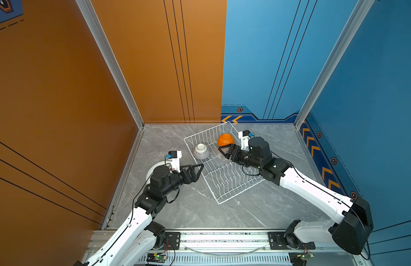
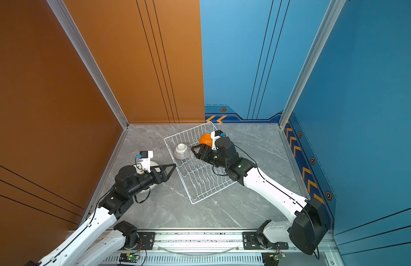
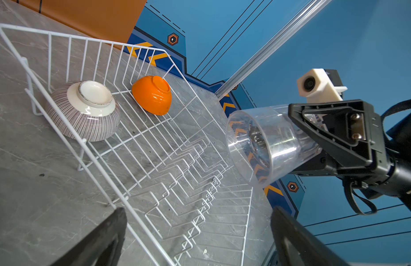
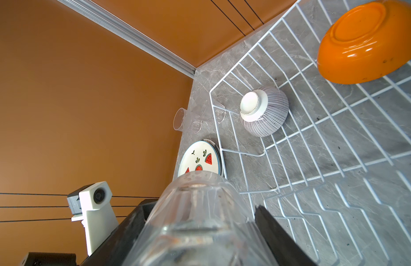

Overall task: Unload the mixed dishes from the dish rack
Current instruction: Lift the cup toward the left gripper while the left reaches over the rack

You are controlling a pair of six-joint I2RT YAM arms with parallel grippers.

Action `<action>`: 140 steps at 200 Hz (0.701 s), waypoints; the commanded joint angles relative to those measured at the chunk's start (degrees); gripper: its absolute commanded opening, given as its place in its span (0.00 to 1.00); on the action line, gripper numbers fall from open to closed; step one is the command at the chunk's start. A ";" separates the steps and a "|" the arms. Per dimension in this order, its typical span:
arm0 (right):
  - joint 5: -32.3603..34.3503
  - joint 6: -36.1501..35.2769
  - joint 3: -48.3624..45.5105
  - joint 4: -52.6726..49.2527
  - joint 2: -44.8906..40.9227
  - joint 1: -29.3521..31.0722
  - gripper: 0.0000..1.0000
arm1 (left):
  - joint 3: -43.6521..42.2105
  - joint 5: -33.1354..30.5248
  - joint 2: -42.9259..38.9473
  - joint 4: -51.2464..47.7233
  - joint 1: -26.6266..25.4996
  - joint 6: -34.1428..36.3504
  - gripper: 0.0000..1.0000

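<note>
The white wire dish rack (image 1: 241,193) (image 2: 214,193) lies askew on the grey table. Two bowls rest upside down in its far end: an orange bowl (image 1: 225,139) (image 3: 152,95) (image 4: 365,43) and a grey-striped bowl (image 1: 201,151) (image 3: 84,112) (image 4: 264,110). My right gripper (image 1: 220,150) (image 4: 199,206) is shut on a clear glass (image 3: 269,142) (image 4: 195,218), held sideways above the rack beside the orange bowl. My left gripper (image 1: 201,167) (image 3: 198,210) hangs open and empty at the rack's left rim.
Outside the rack on the left, a watermelon plate (image 4: 199,159) lies on a stack under my left arm, with clear glasses (image 4: 181,119) beyond it near the orange wall. A blue wall closes the right side and a metal rail (image 1: 223,237) the front.
</note>
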 commanded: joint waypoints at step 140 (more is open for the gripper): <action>-0.98 2.32 -0.86 4.37 -1.47 2.19 0.53 | 1.25 2.07 6.71 10.04 -4.68 1.04 0.94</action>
